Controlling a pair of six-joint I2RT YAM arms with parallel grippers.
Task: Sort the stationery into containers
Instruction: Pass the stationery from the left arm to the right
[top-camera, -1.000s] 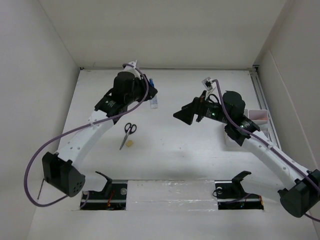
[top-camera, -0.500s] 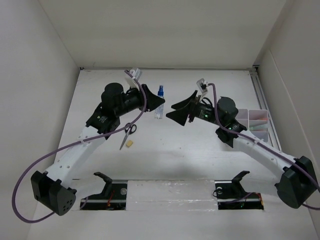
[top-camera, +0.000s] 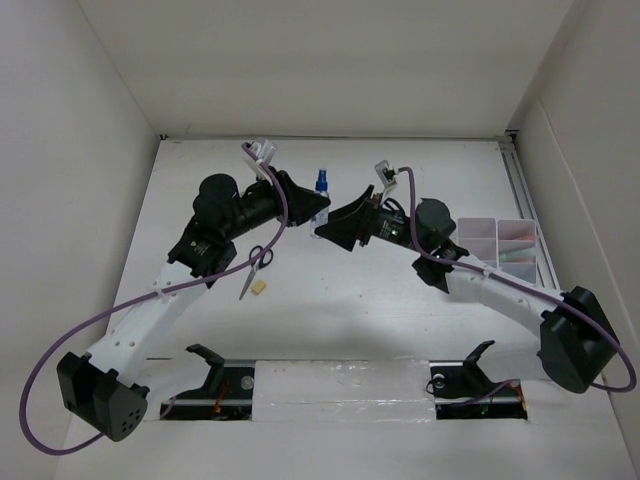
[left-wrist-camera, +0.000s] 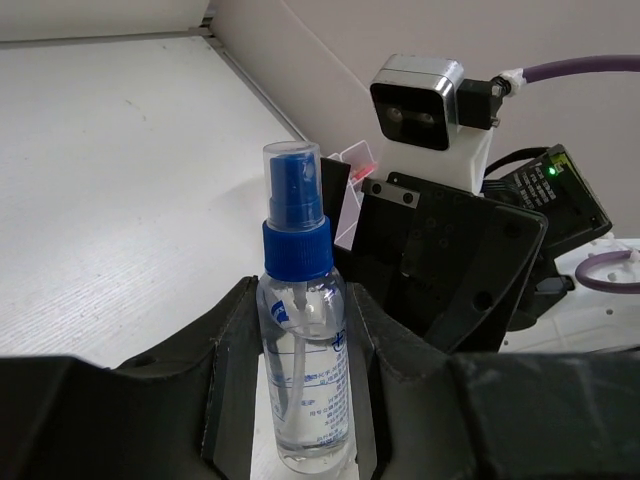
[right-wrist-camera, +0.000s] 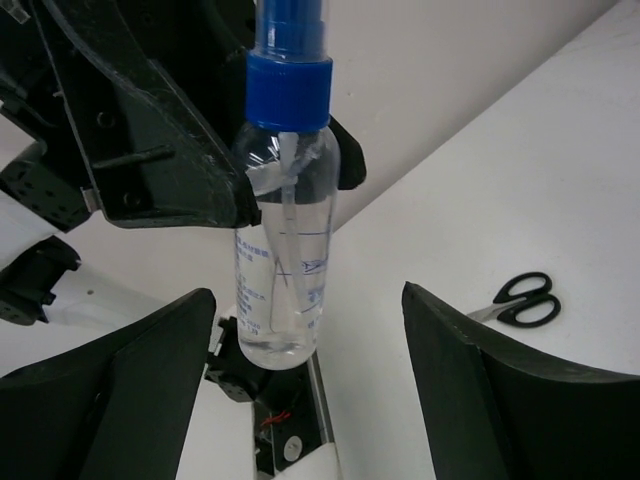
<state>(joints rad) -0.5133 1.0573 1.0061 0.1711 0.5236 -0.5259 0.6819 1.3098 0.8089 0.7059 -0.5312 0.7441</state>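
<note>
**Handover in hand: spray bottle held off the table between the two grippers.**

The left gripper (left-wrist-camera: 300, 340) pinches the clear, blue-collared spray bottle (left-wrist-camera: 298, 250) by its body and holds it upright. The right gripper (right-wrist-camera: 305, 310) stands spread, one finger on each side of the bottle's lower end; no contact is visible. In my judgement the right jaws should close squarely on the free lower body, clear of the left fingers and the collar. The left should release only once that grip is firm, since the smooth round bottle may swivel or slip. Black-handled scissors (top-camera: 258, 262) and a small yellow eraser (top-camera: 259, 288) lie on the table below and left of the bottle. The divided organiser (top-camera: 497, 245) stands well to its right.
</note>
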